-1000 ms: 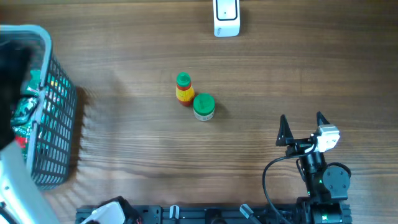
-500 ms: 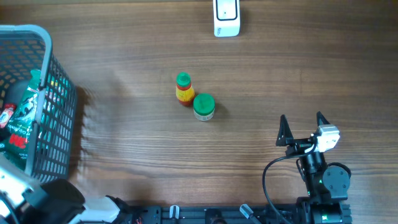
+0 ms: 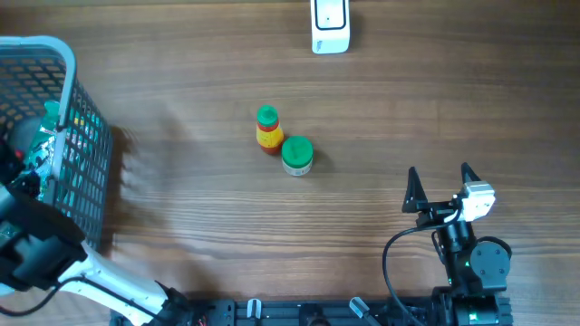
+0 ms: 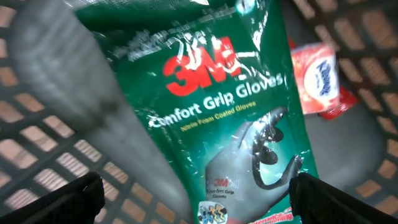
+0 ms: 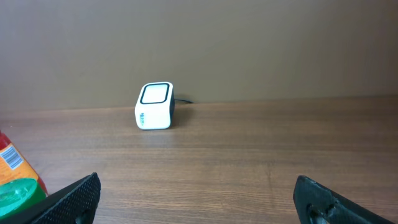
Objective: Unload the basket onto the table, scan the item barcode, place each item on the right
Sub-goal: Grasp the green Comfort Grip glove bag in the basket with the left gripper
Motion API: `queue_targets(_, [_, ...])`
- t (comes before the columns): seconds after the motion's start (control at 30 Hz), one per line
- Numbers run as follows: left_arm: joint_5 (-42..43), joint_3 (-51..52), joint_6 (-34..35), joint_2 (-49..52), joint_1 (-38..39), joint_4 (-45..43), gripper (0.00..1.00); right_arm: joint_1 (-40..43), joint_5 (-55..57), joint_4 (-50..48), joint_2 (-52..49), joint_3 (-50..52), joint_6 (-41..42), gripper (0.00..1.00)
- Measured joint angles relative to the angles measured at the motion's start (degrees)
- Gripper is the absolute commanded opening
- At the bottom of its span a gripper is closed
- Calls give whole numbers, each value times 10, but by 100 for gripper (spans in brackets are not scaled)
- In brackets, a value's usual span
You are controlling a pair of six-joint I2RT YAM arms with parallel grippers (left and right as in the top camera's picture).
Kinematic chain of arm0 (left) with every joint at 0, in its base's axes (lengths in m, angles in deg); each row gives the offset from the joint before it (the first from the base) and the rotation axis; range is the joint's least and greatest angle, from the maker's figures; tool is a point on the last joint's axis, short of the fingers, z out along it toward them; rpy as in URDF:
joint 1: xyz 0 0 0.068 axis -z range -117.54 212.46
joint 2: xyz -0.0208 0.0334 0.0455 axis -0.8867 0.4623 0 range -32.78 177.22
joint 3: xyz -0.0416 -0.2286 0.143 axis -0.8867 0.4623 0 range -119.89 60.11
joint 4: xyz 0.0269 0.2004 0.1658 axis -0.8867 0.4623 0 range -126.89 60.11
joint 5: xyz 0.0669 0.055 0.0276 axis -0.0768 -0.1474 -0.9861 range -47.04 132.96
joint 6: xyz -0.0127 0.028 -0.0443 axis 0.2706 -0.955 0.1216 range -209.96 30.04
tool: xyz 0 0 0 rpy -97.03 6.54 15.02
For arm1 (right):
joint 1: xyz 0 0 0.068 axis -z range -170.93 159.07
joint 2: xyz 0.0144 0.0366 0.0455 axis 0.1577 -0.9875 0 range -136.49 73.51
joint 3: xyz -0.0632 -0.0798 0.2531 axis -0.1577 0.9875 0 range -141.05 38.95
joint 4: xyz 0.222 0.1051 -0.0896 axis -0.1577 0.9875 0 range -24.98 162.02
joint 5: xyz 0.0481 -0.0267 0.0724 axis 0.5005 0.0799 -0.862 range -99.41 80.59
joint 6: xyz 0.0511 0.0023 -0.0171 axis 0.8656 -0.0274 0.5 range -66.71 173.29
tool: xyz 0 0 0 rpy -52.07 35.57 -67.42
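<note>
Both fingers of my left gripper stand wide apart over the basket, the glove packet lying below them, ungripped.

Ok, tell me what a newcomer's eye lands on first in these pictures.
The green pack of gloves fills the left wrist view, lying in the grey basket at the table's left edge beside a small red-and-white packet. Mid-table, a yellow-and-red bottle and a green-capped jar stand close together, and a white scanner sits at the far edge.
</note>
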Motion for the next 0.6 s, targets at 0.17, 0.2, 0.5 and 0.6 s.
queue_targets(0.17, [2,28,-1,15,56,-46,100,0,0,0,0,0,0,100])
queue_targets(0.2, [2,42,3,15,66,-56,100,0,0,0,0,0,0,100])
queue_targets(0.5, [2,187,34,17,79,-155,98,0,0,0,0,0,0,100])
queue_targets(0.6, [1,191,35,17,79,-167,72,0,0,0,0,0,0,100])
